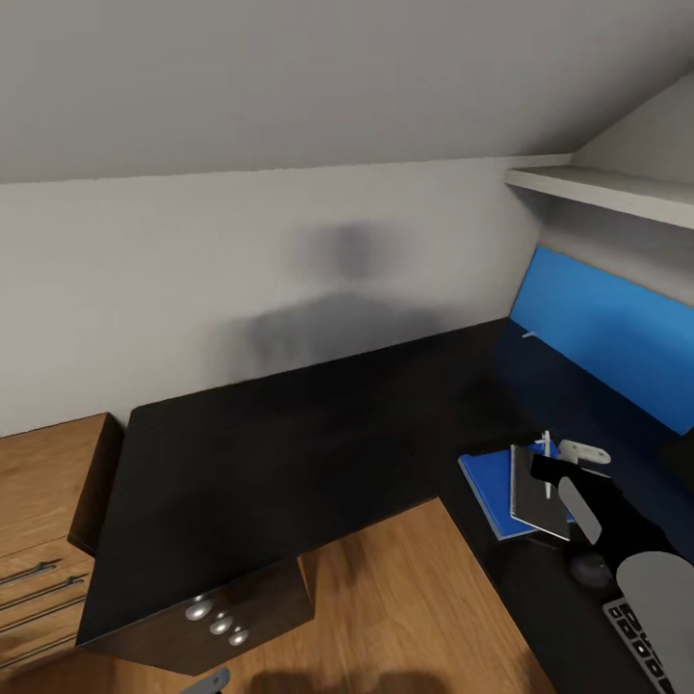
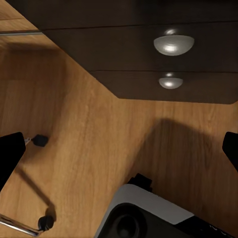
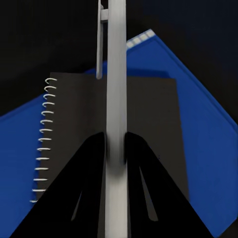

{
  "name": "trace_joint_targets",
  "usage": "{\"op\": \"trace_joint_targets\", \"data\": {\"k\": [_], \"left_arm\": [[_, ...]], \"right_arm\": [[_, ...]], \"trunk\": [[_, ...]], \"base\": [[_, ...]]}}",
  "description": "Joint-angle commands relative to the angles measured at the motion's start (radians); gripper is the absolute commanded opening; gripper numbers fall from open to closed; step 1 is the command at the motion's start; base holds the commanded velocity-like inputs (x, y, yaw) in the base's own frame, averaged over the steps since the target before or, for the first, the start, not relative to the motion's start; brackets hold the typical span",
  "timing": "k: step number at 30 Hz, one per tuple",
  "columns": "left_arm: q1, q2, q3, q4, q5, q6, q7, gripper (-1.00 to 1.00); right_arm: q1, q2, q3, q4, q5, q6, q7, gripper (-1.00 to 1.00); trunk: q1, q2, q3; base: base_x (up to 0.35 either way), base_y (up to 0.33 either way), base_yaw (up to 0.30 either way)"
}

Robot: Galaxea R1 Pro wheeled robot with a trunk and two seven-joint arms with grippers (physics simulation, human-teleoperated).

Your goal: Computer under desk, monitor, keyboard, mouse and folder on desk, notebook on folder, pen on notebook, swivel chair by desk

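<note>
The right gripper (image 3: 115, 151) is clamped on the pen (image 3: 116, 74), its two black fingers (image 3: 87, 178) pressing the white shaft from either side. In the right wrist view the pen runs straight out between the fingers and well past their tips, its clip toward the far end. Directly beneath it lies the notebook (image 3: 148, 129), dark grey with a white spiral binding along one edge, and the notebook rests on the blue folder (image 3: 208, 139), which sticks out past it on several sides.

In the head view the same stack sits on the black desk (image 1: 289, 453), on the wing in front of the blue back panel (image 1: 598, 337): folder (image 1: 487, 482) at the bottom, notebook (image 1: 530, 496) on top, pen (image 1: 547, 461) held over the notebook by the right gripper (image 1: 546, 469). Whether the pen touches the cover cannot be told. A corner of the keyboard (image 1: 641, 641) shows near the right arm.

The left gripper (image 2: 121, 148) hangs over the wooden floor (image 2: 89, 134), its fingers wide apart with nothing between them, near dark drawers (image 2: 148, 49) with round metal knobs.
</note>
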Motion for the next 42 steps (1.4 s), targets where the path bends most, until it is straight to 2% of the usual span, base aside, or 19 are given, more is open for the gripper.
{"op": "trace_joint_targets", "data": {"k": [1, 10, 25, 35, 36, 42], "left_arm": [[-0.001, 0.001, -0.005, -0.001, 0.010, -0.010, 0.005, 1.00], [-0.001, 0.001, -0.005, -0.001, 0.010, -0.010, 0.005, 1.00], [-0.001, 0.001, -0.005, -0.001, 0.010, -0.010, 0.005, 1.00], [-0.001, 0.000, -0.006, 0.000, 0.011, -0.009, 0.005, 1.00], [-0.001, 0.000, -0.006, 0.000, 0.011, -0.009, 0.005, 1.00], [-0.001, 0.000, -0.012, 0.002, 0.012, -0.009, 0.005, 1.00]], "right_arm": [[-0.001, -0.001, 0.004, 0.000, -0.010, 0.004, -0.007, -1.00], [-0.003, -0.001, 0.004, 0.066, -0.009, -0.013, -0.006, -1.00], [-0.003, -0.001, 0.004, 0.070, -0.009, -0.013, -0.006, -1.00], [-0.003, -0.001, 0.004, 0.069, -0.009, -0.014, -0.006, -1.00], [-0.003, -0.001, 0.004, 0.069, -0.009, -0.013, -0.005, 1.00], [-0.003, -0.001, 0.004, 0.065, -0.009, -0.014, -0.003, 1.00]], "trunk": [[0.004, -0.009, -0.005], [0.039, -0.072, -0.033], [0.096, -0.177, -0.080], [0.096, -0.177, -0.080], [0.096, -0.177, -0.080], [0.096, -0.177, -0.080]], "base": [[0.000, 0.000, 0.000], [0.000, 0.000, 0.000], [0.000, 0.000, 0.000], [0.000, 0.000, 0.000], [0.000, 0.000, 0.000], [0.000, 0.000, 0.000]]}}
